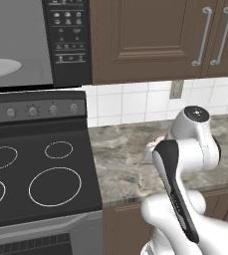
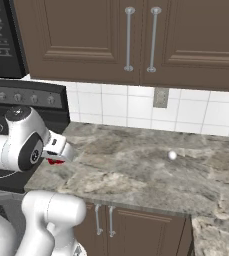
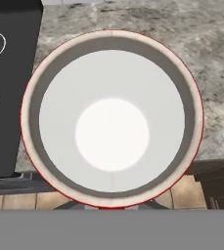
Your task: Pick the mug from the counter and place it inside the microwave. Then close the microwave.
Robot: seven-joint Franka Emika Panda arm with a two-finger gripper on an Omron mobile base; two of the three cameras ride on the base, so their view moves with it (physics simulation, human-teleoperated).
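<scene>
Setting: kitchen worktop (image 2: 151, 170) beside the stove (image 1: 36, 174).
Hand: hand (image 2: 56, 156) clenched on the red mug (image 3: 112, 119), lifted above the worktop's edge.
Remaining: mug into open microwave (image 1: 36, 42), door closed.

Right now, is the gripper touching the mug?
Yes. In the right base view the gripper is right above the mug; the hand view looks straight down into the mug, close up, with its handle between the finger tips.
</scene>
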